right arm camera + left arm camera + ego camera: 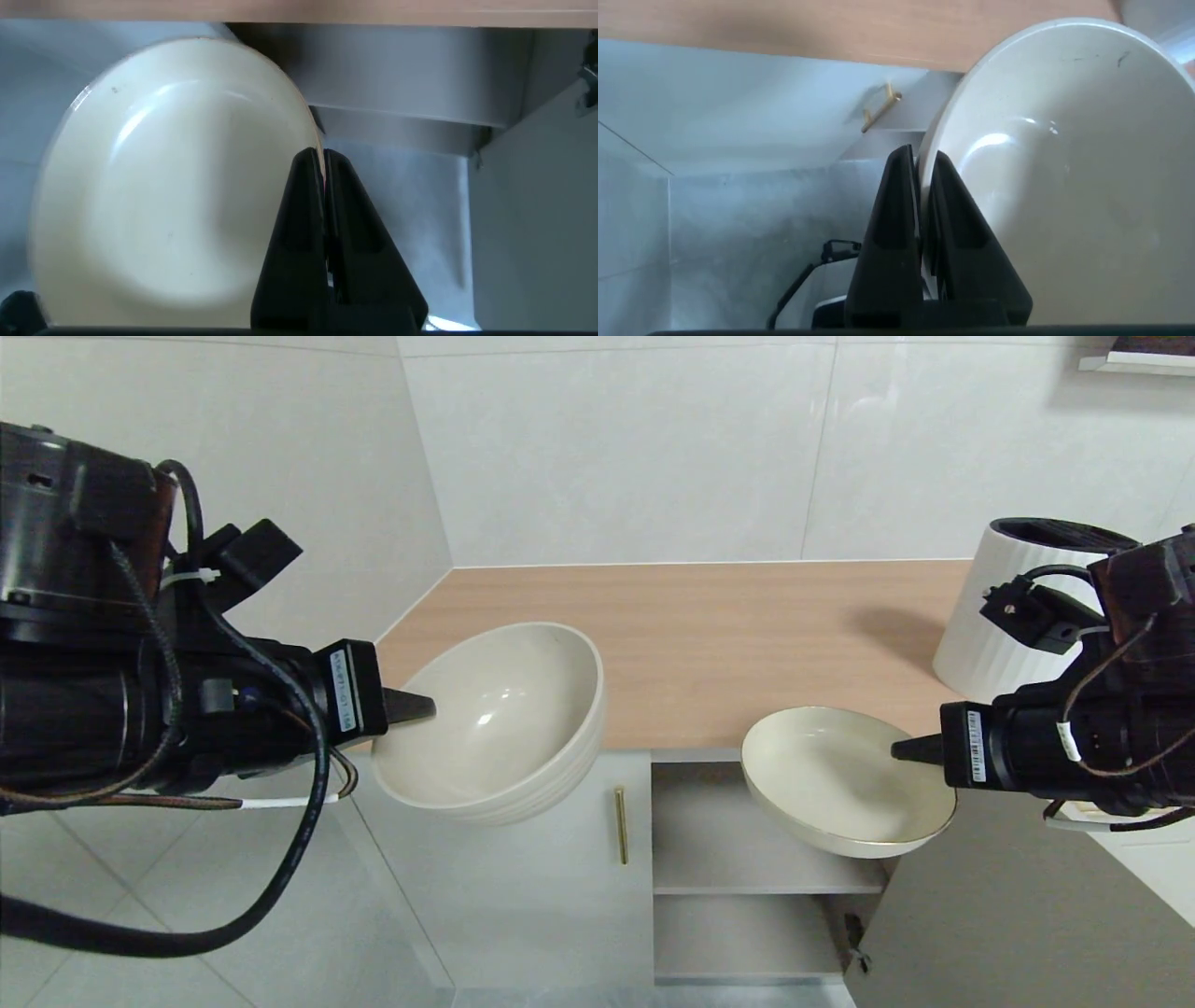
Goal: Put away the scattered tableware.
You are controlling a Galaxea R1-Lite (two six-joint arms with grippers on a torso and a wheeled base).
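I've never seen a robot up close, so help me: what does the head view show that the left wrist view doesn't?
Head only: the right hand shut on a plate, a white pot, the open cupboard. Left wrist only: both fingers pinching the bowl rim. Both: the left hand, that bowl, the counter and the gold handle.

Bright, even light. Glare spots in my deep bowl (504,728), faint sheen in shallow bowl (840,784); soft shadow beside canister (1008,616).
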